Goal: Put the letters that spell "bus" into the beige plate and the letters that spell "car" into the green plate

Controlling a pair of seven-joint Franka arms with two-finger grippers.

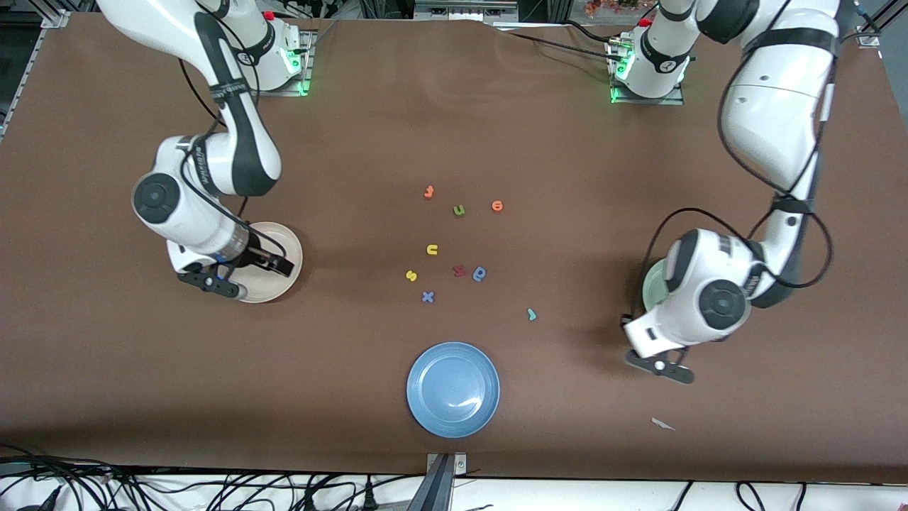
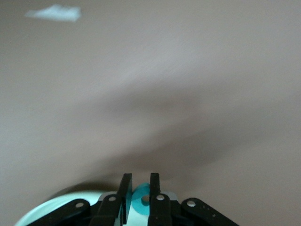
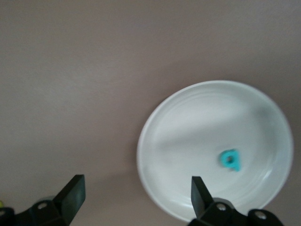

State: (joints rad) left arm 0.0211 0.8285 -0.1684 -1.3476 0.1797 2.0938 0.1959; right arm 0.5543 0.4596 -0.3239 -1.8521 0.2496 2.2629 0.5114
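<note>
Where the front view looks down, loose letters lie mid-way along the tabletop [image 1: 454, 128]: yellow u [image 1: 431, 249], yellow s [image 1: 411, 275] and teal r [image 1: 531, 314], with the blue plate [image 1: 452, 389] nearest the camera. My arms hide much of the beige plate [image 1: 291, 248] and green plate [image 1: 651, 291]. Left wrist view: my left end effector [image 2: 139, 178] is clenched on a teal letter [image 2: 139, 201] over the green plate's rim. Right wrist view: my right end effector [image 3: 136, 184] hangs released over the beige plate, which holds the teal b [image 3: 229, 160].

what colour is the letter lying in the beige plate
Teal; the letter in the beige plate shows best in the right wrist view.
</note>
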